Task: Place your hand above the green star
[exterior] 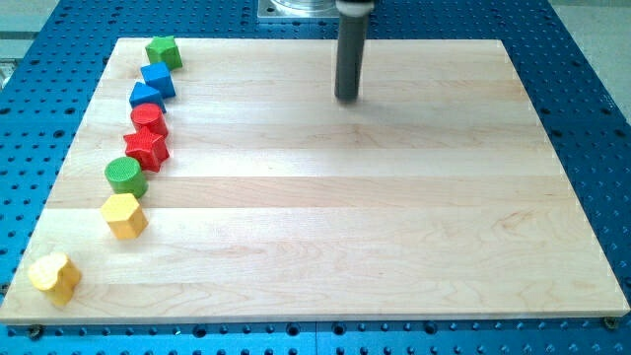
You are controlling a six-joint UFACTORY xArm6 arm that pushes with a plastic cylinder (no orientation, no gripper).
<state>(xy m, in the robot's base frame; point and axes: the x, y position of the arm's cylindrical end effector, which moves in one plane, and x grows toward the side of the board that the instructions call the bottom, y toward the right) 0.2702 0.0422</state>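
Tip [346,98] of upright rod on bare board, view's top centre, well right of green star [163,50].

green [163,49], blue [158,79], red [148,116], yellow blocks [123,214]; pale wood board [345,217]; dark rod [349,59]

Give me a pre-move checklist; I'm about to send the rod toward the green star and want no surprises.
1. Green star visible, near the board's top-left corner: ok.
2. My tip visible, far to the view's right of the star: ok.
3. Tip already at the star: not ok.
4. No block between tip and star: ok.
5. Blue cube sits close below the star; approach room from the view's top: ok.
6. Wooden board flat: ok.
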